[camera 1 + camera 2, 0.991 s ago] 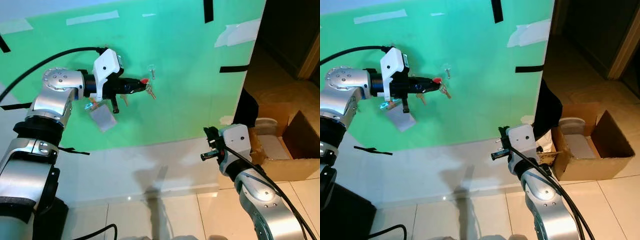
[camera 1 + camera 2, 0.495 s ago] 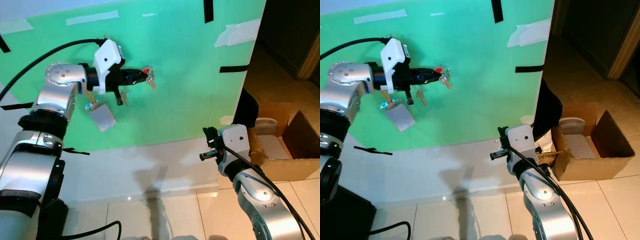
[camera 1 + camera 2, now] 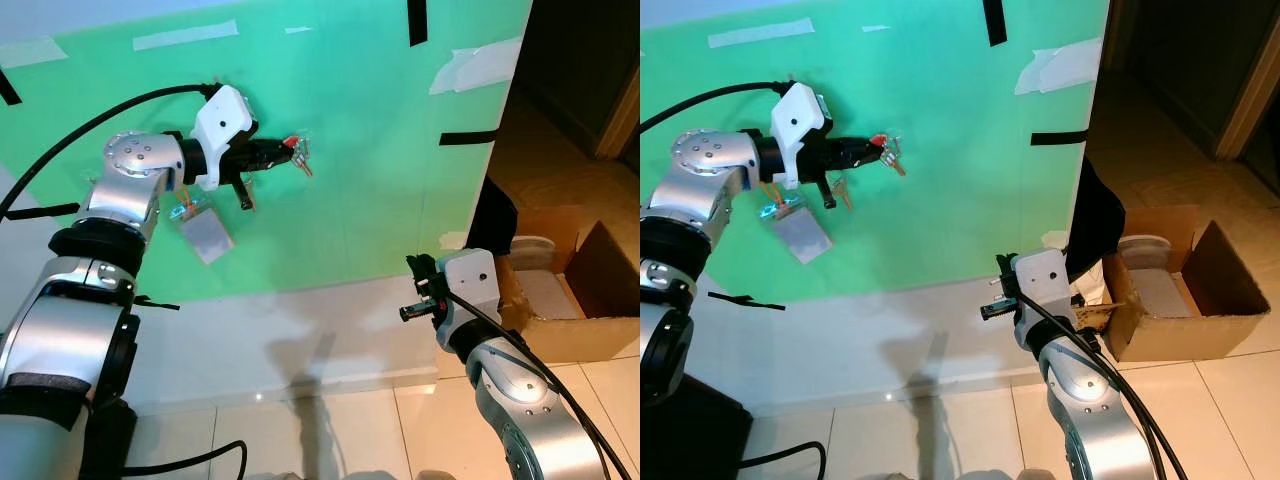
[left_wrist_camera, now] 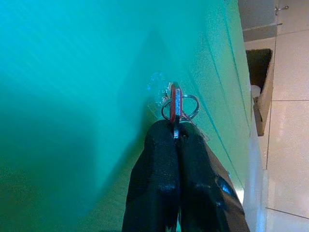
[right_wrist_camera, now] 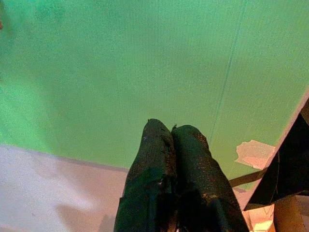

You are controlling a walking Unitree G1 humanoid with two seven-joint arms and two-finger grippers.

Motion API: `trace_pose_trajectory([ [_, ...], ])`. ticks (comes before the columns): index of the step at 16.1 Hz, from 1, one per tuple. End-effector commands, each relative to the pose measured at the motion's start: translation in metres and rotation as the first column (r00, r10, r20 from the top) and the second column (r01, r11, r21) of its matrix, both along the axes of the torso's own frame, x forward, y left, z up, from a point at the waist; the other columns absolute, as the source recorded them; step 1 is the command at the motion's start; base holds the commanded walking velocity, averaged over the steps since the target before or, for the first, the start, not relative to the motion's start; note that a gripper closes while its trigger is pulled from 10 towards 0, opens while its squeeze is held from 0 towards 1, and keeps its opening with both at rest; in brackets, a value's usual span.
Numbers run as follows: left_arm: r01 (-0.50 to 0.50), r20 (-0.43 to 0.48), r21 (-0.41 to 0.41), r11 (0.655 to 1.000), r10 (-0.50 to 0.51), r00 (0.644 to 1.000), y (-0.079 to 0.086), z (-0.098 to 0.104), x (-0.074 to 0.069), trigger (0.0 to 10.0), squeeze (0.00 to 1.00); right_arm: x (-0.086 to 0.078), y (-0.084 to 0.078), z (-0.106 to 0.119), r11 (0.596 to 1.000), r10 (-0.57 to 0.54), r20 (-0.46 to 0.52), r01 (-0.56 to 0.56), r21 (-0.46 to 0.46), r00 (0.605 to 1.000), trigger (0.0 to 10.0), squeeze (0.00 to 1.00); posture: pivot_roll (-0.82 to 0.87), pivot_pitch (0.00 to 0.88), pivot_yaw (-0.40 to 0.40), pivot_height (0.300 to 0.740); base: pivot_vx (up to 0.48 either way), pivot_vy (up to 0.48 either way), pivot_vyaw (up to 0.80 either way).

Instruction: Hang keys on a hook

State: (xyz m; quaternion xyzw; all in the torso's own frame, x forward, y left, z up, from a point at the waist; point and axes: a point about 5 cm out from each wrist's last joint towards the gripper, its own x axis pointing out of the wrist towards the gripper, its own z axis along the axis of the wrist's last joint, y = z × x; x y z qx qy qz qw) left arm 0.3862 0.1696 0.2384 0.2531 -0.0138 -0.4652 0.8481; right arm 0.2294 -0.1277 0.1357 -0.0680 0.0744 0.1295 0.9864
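while you look across the upper half of the head views, your biggest thing is the green board [image 3: 380, 150], taped at its edges with pale and black strips and standing above a white skirting and tiled floor [image 3: 600, 390]. at the right edge of the frame sits an open cardboard box [image 3: 585, 300] on the floor; inside it you can make out something flat and pale, and a white round tub [image 3: 530, 248] stands inside the box's left end, though its contents are hidden from you.

your left arm reaches across the upper left of the frame, and your left gripper [image 4: 175, 133] has its fingers pressed together on the red head of the keys [image 4: 175, 104]. the key ring [image 4: 186, 107] and the loose keys hang from that pinch right against the board. in the left wrist view a small clear hook [image 4: 157, 92] sits on the board just beside the ring; you cannot tell whether the ring is over it.

below the left gripper, a grey tag [image 3: 205, 235] and another small key [image 3: 248, 198] hang on the board.

your right gripper [image 5: 171, 133] sits low in the centre right of the frame, fingers closed together with nothing between them, pointing toward the board.
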Motion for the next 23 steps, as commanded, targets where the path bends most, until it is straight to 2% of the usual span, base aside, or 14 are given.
trace_pose_trajectory([
  [1, -0.01, 0.004, 0.007, 1.0, 0.01, 1.0, 0.0, 0.0, 0.001, 10.0, 0.0, -0.001, 0.002, -0.002, 1.0, 0.006, -0.018, -0.006, -0.005, 1.0, 10.0, 0.0, -0.23, 0.0, 0.18, 0.74, 0.0, 0.0, 0.0],
  [7, 0.026, -0.004, -0.003, 1.0, -0.026, 1.0, -0.017, -0.004, 0.002, 10.0, 0.0, -0.001, 0.002, -0.003, 1.0, -0.004, -0.021, 0.004, -0.007, 1.0, 10.0, 0.0, -0.23, 0.0, 0.189, 0.74, 0.0, 0.0, 0.0],
  [11, 0.031, -0.021, 0.034, 0.999, -0.031, 0.999, -0.019, -0.008, 0.002, 10.0, 0.0, -0.002, 0.002, -0.003, 1.0, -0.009, -0.023, 0.009, -0.009, 1.0, 10.0, 0.0, -0.24, 0.0, 0.196, 0.74, 0.0, 0.0, 0.0],
  [13, 0.036, -0.04, 0.061, 0.997, -0.034, 0.999, -0.018, -0.012, 0.001, 10.0, 0.0, -0.002, 0.001, -0.003, 1.0, -0.012, -0.026, 0.011, -0.011, 1.0, 10.0, 0.0, -0.24, 0.0, 0.196, 0.74, 0.0, 0.0, 0.0],
  [16, -0.028, -0.035, 0.088, 0.996, 0.031, 0.999, -0.009, -0.016, 0.002, 10.0, 0.0, -0.003, 0.002, -0.005, 1.0, -0.008, -0.033, 0.008, -0.013, 0.999, 10.0, 0.0, -0.23, 0.0, 0.19, 0.74, 0.0, 0.0, 0.0],
  [23, -0.019, -0.051, 0.12, 0.993, 0.025, 0.998, 0.003, -0.017, -0.002, 10.0, 0.0, -0.001, 0.004, -0.005, 1.0, 0.007, -0.034, -0.008, -0.022, 0.999, 10.0, 0.0, -0.22, 0.0, 0.182, 0.74, 0.0, 0.0, 0.0],
])
